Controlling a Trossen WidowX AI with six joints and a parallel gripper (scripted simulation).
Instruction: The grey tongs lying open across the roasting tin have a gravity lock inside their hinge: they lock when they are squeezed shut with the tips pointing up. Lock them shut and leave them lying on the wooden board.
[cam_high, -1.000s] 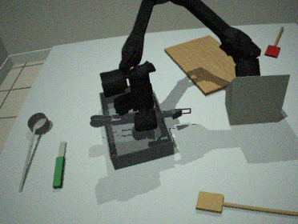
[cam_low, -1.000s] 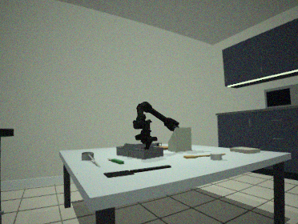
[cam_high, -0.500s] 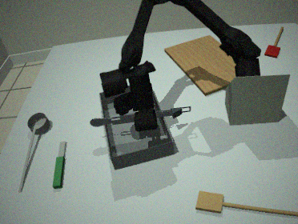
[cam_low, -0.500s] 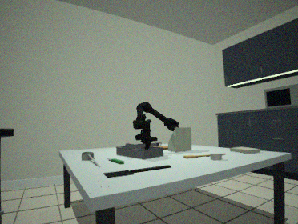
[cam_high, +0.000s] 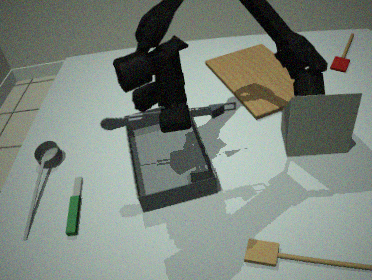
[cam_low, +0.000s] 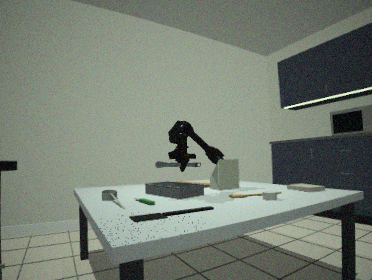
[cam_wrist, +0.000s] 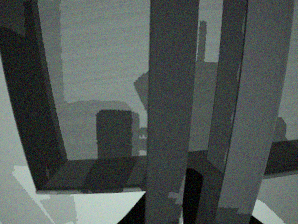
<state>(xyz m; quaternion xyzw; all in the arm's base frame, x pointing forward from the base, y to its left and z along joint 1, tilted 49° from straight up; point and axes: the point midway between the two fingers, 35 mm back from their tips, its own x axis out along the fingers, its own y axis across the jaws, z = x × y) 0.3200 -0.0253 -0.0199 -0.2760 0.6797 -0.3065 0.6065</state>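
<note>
The grey tongs (cam_high: 112, 123) (cam_low: 162, 164) (cam_wrist: 172, 100) are held roughly level in the air above the roasting tin (cam_high: 180, 196) (cam_low: 175, 191) (cam_wrist: 105, 175). My gripper (cam_high: 175, 124) (cam_low: 183, 168) (cam_wrist: 178, 178) is shut on them across the middle. The rounded tips point left and the hinge end with its loop points right in the top view. In the wrist view the two arms run close side by side with a narrow gap. The lock inside the hinge is hidden. The wooden board (cam_high: 235, 67) (cam_low: 197, 184) lies behind and right of the tin.
A tall grey-green block (cam_high: 322, 125) (cam_low: 227, 174) stands right of the tin, near the board's front corner. A long-handled round cup (cam_high: 49, 154) and a green-handled tool (cam_high: 73, 215) (cam_low: 145, 201) lie left. A wooden spatula (cam_high: 261, 251) lies in front, a red-headed tool (cam_high: 340, 64) far right.
</note>
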